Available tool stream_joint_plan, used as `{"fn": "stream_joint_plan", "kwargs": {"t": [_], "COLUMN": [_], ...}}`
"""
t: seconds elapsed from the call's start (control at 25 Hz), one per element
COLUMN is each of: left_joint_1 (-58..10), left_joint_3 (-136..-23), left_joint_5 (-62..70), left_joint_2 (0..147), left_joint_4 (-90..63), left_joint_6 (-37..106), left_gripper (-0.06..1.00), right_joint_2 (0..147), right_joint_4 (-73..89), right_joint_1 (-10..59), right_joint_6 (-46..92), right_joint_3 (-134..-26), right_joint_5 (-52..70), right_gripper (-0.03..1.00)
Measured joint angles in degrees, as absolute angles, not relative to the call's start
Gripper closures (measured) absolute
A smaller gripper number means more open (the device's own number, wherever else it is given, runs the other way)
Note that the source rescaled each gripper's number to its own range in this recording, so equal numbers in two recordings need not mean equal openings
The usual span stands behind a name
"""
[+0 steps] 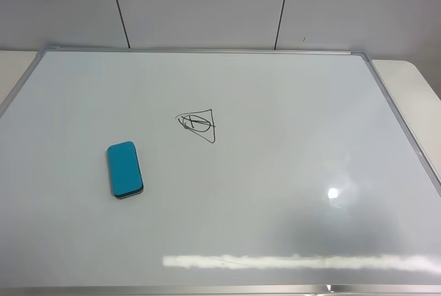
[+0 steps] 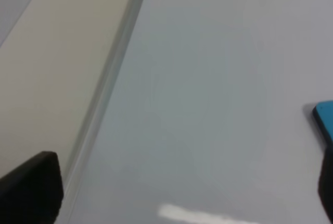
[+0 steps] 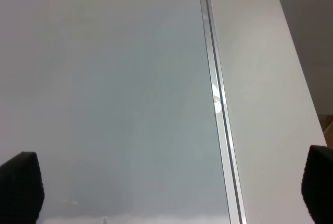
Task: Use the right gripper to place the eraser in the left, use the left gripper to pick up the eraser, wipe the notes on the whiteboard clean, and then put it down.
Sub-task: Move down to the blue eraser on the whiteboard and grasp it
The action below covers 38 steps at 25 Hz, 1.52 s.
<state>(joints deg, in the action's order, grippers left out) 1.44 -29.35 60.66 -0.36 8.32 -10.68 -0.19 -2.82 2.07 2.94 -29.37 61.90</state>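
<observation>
A teal eraser [image 1: 125,169] with a dark base lies flat on the left part of the whiteboard [image 1: 296,172]. A black marker drawing [image 1: 198,124], a triangle with an oval and scribble inside, sits near the board's middle, up and right of the eraser. Neither gripper shows in the exterior high view. In the left wrist view the left gripper [image 2: 179,193] is open and empty above the board, with a corner of the eraser [image 2: 324,120] at the frame's edge. In the right wrist view the right gripper [image 3: 169,187] is open and empty above bare board.
The board's aluminium frame [image 1: 207,50] runs around it. The frame also shows in the left wrist view [image 2: 104,99] and in the right wrist view [image 3: 218,94], with beige table [image 3: 260,78] beyond. A grey panelled wall [image 1: 207,7] stands behind.
</observation>
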Motion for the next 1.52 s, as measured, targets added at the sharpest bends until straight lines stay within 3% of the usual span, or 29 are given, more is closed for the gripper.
{"fn": "stream_joint_plan", "kwargs": {"t": [0.36, 0.96, 1.2, 1.28, 1.32, 1.52], "left_joint_1": [1.44, 4.44, -5.49, -10.98, -16.91, -26.71], "left_joint_3": [-29.52, -38.13, -38.13, -38.13, -38.18, -39.85], "left_joint_5": [61.09, 60.70, 56.22, 54.01, 52.23, 49.79], "left_joint_2": [1.63, 44.96, 55.59, 59.13, 62.23, 71.22], "left_joint_4": [8.53, 1.10, 4.57, 8.29, 12.92, 21.64], "left_joint_6": [-10.32, -10.24, -18.84, -26.65, -34.43, -50.67], "left_gripper": [-0.06, -0.06, -0.06, -0.06, -0.06, -0.06], "right_joint_2": [-0.19, -0.19, -0.19, -0.19, -0.19, -0.19], "right_joint_4": [-2.82, -2.82, -2.82, -2.82, -2.82, -2.82], "right_joint_1": [2.07, 2.07, 2.07, 2.07, 2.07, 2.07], "right_joint_6": [2.94, 2.94, 2.94, 2.94, 2.94, 2.94], "right_joint_3": [-29.37, -29.37, -29.37, -29.37, -29.37, -29.37], "right_joint_5": [61.90, 61.90, 61.90, 61.90, 61.90, 61.90], "right_gripper": [-0.03, -0.03, -0.03, -0.03, -0.03, -0.03]}}
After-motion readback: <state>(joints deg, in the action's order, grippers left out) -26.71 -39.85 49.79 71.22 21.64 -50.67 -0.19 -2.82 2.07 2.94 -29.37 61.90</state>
